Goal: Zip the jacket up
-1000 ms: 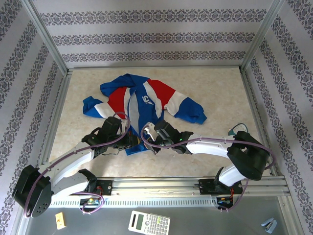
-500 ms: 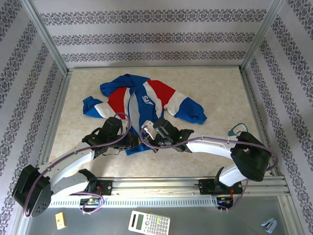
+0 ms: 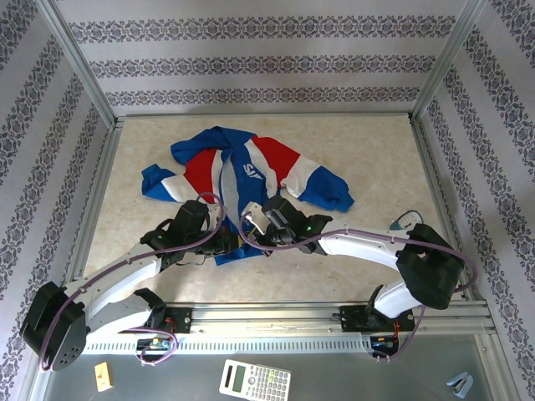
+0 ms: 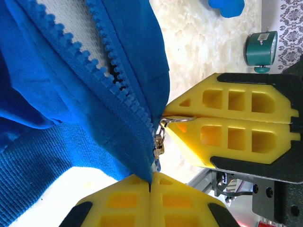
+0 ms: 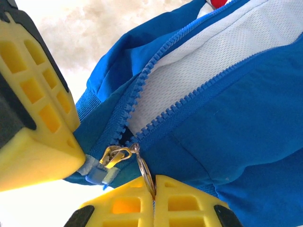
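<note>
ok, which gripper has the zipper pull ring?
The right gripper: it is shut on the metal pull ring. The left gripper instead pinches the jacket fabric at its bottom edge, beside the slider.

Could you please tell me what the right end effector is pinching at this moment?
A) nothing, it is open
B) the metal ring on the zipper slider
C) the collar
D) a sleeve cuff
B: in the right wrist view, the right end effector is closed on the metal ring hanging from the zipper slider at the bottom of the jacket.
</note>
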